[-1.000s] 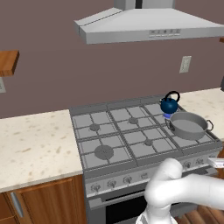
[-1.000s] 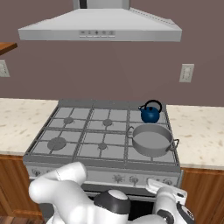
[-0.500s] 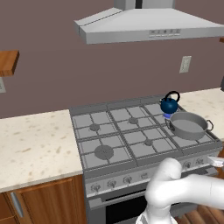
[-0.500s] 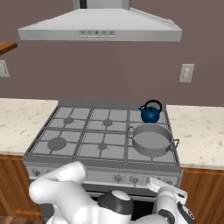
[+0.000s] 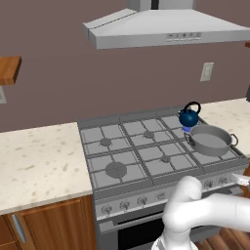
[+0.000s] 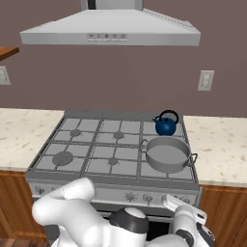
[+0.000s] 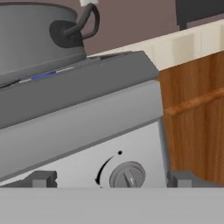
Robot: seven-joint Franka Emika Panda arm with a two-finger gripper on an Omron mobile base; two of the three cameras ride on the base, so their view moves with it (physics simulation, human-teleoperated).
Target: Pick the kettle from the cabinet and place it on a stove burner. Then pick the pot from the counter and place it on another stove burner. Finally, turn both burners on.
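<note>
Hand: the hand [image 7: 111, 181] is spread wide, empty, squared to a knob [image 7: 127, 175] on the stove [image 5: 146, 146] front
Pot: the pot [image 6: 168, 154] sits on the front right burner; the kettle [image 6: 166, 125] just behind it
Risk: fingers could straddle without gripping, or slip off the small knob
Hidden: fingertips are cut off at the bottom edge; the knob's setting is unclear

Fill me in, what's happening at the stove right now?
The kettle sits on the back right burner and the pot on the front right one, so both are placed. Blue flame shows under the kettle. The open gripper, holding nothing, is down at the stove's front panel, facing a knob below the pot.
</note>
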